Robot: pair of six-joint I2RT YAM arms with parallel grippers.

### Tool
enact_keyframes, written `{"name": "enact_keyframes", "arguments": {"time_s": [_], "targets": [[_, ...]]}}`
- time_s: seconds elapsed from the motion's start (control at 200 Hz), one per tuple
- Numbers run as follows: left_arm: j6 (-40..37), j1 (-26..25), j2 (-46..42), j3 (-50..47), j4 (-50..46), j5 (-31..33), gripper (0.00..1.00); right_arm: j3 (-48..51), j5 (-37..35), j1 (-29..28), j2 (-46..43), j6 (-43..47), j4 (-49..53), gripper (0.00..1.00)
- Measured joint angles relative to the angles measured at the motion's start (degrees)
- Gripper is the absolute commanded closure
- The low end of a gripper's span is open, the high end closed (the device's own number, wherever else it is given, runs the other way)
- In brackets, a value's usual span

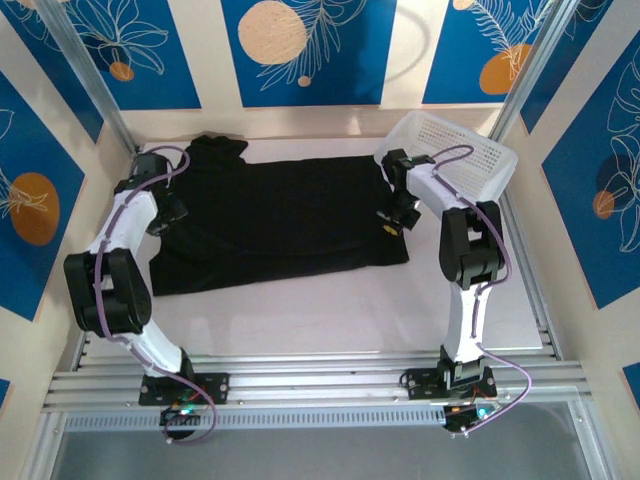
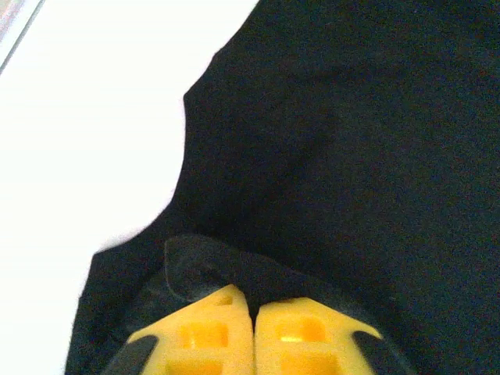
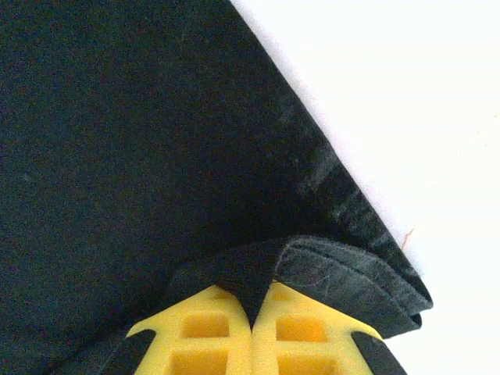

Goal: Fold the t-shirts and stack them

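Observation:
The black t-shirt lies spread across the white table, plain black face up, with a bunched part at the back left. At its left edge my left gripper is shut on a fold of the cloth; in the left wrist view the yellow fingertips pinch the t-shirt between them. On the shirt's right edge my right gripper is shut as well. The right wrist view shows the hem of the t-shirt clamped between the yellow fingertips, with the edge curling up.
A white perforated basket lies tilted at the back right, just behind the right arm. Bare white table runs along the near side of the shirt. Metal rails border the table's front.

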State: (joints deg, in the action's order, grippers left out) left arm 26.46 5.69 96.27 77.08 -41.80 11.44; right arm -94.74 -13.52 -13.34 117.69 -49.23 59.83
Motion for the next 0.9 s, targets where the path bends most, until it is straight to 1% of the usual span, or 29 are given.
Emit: {"name": "enact_keyframes", "arguments": {"time_s": [0.065, 0.095, 0.13, 0.17, 0.225, 0.295, 0.395, 0.46, 0.575, 0.64, 0.72, 0.815, 0.895], "targets": [[-0.09, 0.0, 0.42, 1.05, -0.02, -0.04, 0.42, 0.0, -0.28, 0.0, -0.04, 0.04, 0.09, 0.57], [-0.35, 0.0, 0.42, 1.51, -0.42, -0.07, 0.37, -0.02, -0.52, 0.04, -0.07, 0.28, 0.04, 0.51], [-0.52, 0.0, 0.24, 2.03, -0.94, 0.0, 0.35, -0.02, -0.72, 0.09, -0.09, 0.44, 0.04, 0.46], [-0.33, 0.0, -0.13, 2.51, -1.6, 0.22, 0.35, -0.02, -0.81, 0.22, -0.22, 0.68, 0.11, 0.44], [0.07, 0.02, -1.03, 2.58, -3.1, 0.57, 0.35, 0.61, -0.87, 0.46, -1.01, 0.98, -0.2, 0.43], [1.57, 0.22, -3.08, 1.77, -6.14, 1.14, 0.35, 3.5, -0.74, 0.98, -4.07, 0.98, -0.72, 0.42], [4.98, 1.49, -8.24, -3.78, -9.22, 1.14, 0.35, 10.47, 0.37, 1.92, -11.52, 0.83, -1.38, 0.41], [7.3, 3.61, -11.82, -9.11, -10.54, 0.24, 0.35, 15.13, 1.73, 2.43, -16.17, 0.83, -2.19, 0.4], [10.67, 10.21, -15.61, -17.33, -12.33, -3.1, 0.35, 23.1, 4.72, 3.39, -21.77, 0.92, -4.39, 0.36], [12.07, 13.46, -16.13, -20.26, -12.52, -5.49, 0.35, 27.04, 6.49, 3.96, -22.95, 1.22, -5.95, 0.36], [13.18, 16.04, -16.2, -22.21, -12.46, -7.69, 0.35, 30.99, 8.96, 4.68, -23.15, 1.46, -8.09, 0.35], [14.14, 16.92, -15.91, -22.69, -11.78, -9.79, 0.37, 33.35, 11.52, 5.64, -23.08, 1.88, -10.29, 0.36], [14.99, 16.96, -14.75, -23.56, -9.64, -11.69, 0.41, 33.86, 13.18, 6.43, -22.67, 2.01, -12.13, 0.38]]}}
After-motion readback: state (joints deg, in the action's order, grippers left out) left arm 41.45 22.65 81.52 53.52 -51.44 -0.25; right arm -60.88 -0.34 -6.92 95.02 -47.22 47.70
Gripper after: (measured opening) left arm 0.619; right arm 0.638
